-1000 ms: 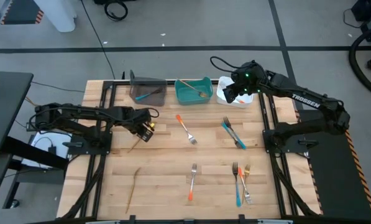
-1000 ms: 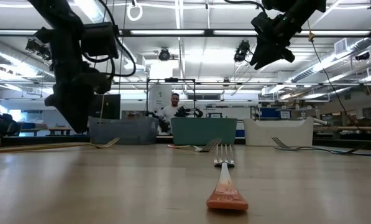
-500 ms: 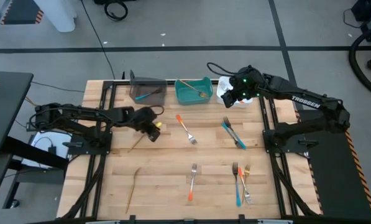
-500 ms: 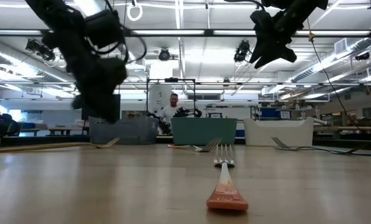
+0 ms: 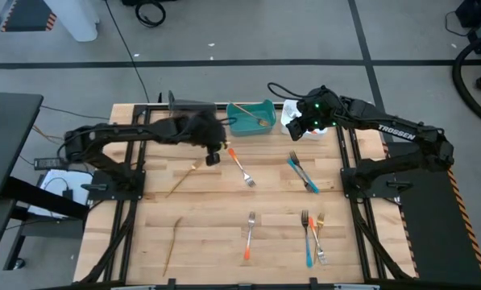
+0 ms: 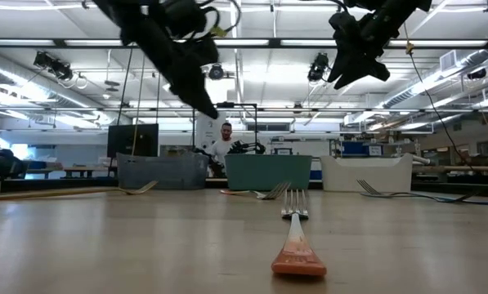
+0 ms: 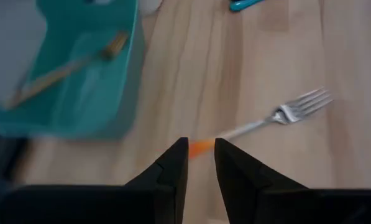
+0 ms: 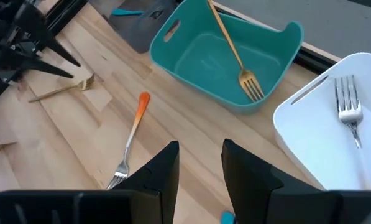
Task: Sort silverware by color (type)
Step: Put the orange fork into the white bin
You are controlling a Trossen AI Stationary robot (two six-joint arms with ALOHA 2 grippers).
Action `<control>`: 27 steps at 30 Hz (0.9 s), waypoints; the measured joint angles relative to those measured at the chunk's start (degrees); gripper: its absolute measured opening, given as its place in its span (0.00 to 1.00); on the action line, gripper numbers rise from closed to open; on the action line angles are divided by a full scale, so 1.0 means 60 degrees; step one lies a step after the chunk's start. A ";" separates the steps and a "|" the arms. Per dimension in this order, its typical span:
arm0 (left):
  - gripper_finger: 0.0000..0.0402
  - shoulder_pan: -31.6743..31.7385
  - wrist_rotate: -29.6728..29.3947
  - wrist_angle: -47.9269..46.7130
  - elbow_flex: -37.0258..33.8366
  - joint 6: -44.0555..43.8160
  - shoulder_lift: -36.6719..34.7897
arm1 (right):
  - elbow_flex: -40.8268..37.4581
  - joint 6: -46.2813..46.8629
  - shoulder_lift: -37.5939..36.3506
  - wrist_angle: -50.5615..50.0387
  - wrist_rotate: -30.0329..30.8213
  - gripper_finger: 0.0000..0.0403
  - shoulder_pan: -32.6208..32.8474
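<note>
My left gripper (image 5: 213, 156) (image 7: 201, 144) is open and hangs above the table over the orange handle end of an orange-handled fork (image 5: 241, 167) (image 7: 300, 104), beside the teal bin (image 5: 252, 118). It rides high in the low view (image 6: 204, 104). My right gripper (image 5: 298, 127) (image 8: 201, 149) is open and hovers over the near edge of the white bin (image 8: 334, 143), which holds a silver fork (image 8: 348, 112). The teal bin holds a gold fork (image 8: 238, 59). Other forks lie flat on the table: a blue pair (image 5: 303, 173), an orange one (image 5: 248, 236), a mixed cluster (image 5: 313, 238).
The grey bin (image 5: 193, 117) at the far edge holds a blue utensil. Two gold forks (image 5: 184, 177) (image 5: 172, 246) lie on the table's left half. The middle of the table between the forks is bare wood. A person (image 6: 227, 139) shows far behind the bins.
My left gripper has swung from the table's left side toward the right and the far edge, rising well above the table, and now hangs over the orange fork's handle end. My right gripper has shifted slightly toward the near side over the white bin. No fork has moved.
</note>
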 joint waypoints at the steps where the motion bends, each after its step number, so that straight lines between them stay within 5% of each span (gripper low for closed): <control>1: 0.22 0.0006 0.0010 -0.0119 0.0317 0.0426 0.0261 | 0.0000 -0.0003 0.0000 -0.0003 0.0004 0.32 0.0000; 14: 0.22 -0.0397 0.0298 -0.0604 0.2895 0.4211 0.3266 | 0.0000 -0.0080 0.0003 -0.0011 0.0011 0.32 0.0004; 27: 0.26 -0.1086 0.0379 -0.1178 0.3056 0.6305 0.4197 | -0.0004 -0.0080 0.0004 -0.0024 0.0004 0.32 0.0007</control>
